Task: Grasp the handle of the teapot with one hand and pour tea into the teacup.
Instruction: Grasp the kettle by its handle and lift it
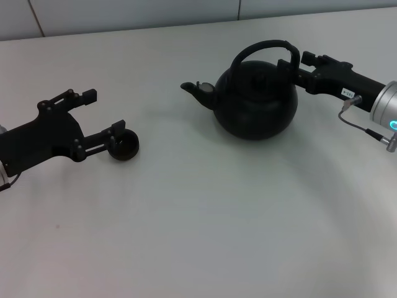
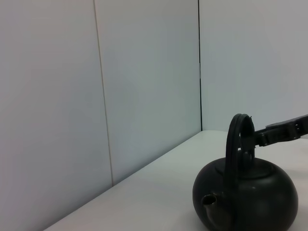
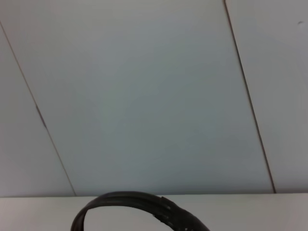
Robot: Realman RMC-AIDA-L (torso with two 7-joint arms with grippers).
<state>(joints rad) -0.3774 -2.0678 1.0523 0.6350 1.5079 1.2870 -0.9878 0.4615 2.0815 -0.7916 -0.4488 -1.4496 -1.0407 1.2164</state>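
Note:
The round black teapot [image 1: 254, 102] stands upright on the white table [image 1: 205, 217], its spout [image 1: 197, 89] pointing left. My right gripper [image 1: 290, 62] reaches in from the right and is open at the right end of the arched handle [image 1: 263, 46]. In the left wrist view the same handle [image 2: 235, 144] shows edge-on above the teapot [image 2: 250, 197], and the right wrist view catches only the handle [image 3: 139, 202]. The small dark teacup [image 1: 124, 146] sits at the left. My left gripper [image 1: 104, 113] is open beside it, its near fingertip [image 1: 118, 130] above the cup, not touching it.
A pale panelled wall [image 1: 136, 15] runs behind the table's far edge. A grey cable [image 1: 363, 127] loops off the right wrist near the table's right side. Bare tabletop lies between the teacup and the teapot and across the whole front.

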